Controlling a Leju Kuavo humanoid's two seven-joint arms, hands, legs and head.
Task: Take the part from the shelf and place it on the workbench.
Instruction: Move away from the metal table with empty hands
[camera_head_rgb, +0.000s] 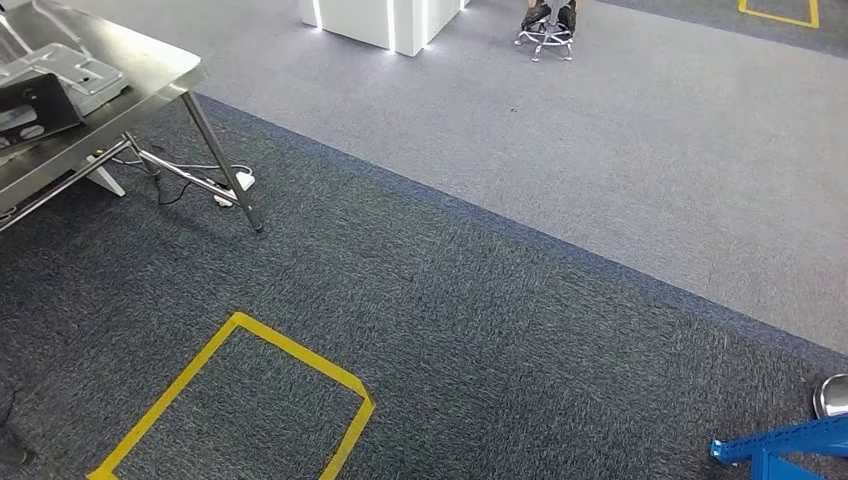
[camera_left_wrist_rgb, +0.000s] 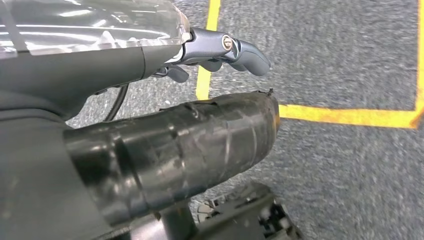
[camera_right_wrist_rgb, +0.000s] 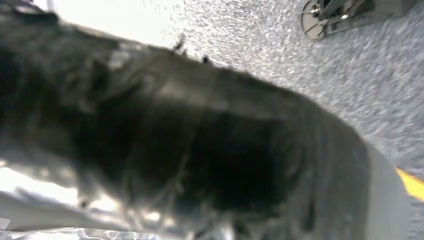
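The steel workbench (camera_head_rgb: 150, 75) stands at the far left of the head view, with pale metal parts (camera_head_rgb: 65, 75) and a black block (camera_head_rgb: 30, 110) lying on it. A corner of the blue shelf frame (camera_head_rgb: 790, 440) juts in at the lower right. My left hand (camera_left_wrist_rgb: 225, 50) hangs over the carpet, its grey fingers loosely extended with nothing between them. In the right wrist view a dark blurred mass (camera_right_wrist_rgb: 200, 150) lies close to the lens. I cannot tell whether it is my right hand or something it holds.
A yellow tape square (camera_head_rgb: 240, 400) marks the dark carpet in front of me. A power strip and cables (camera_head_rgb: 235, 185) lie by the workbench leg. A white pillar (camera_head_rgb: 385, 20) and a person's feet on a chair base (camera_head_rgb: 548, 20) are far off.
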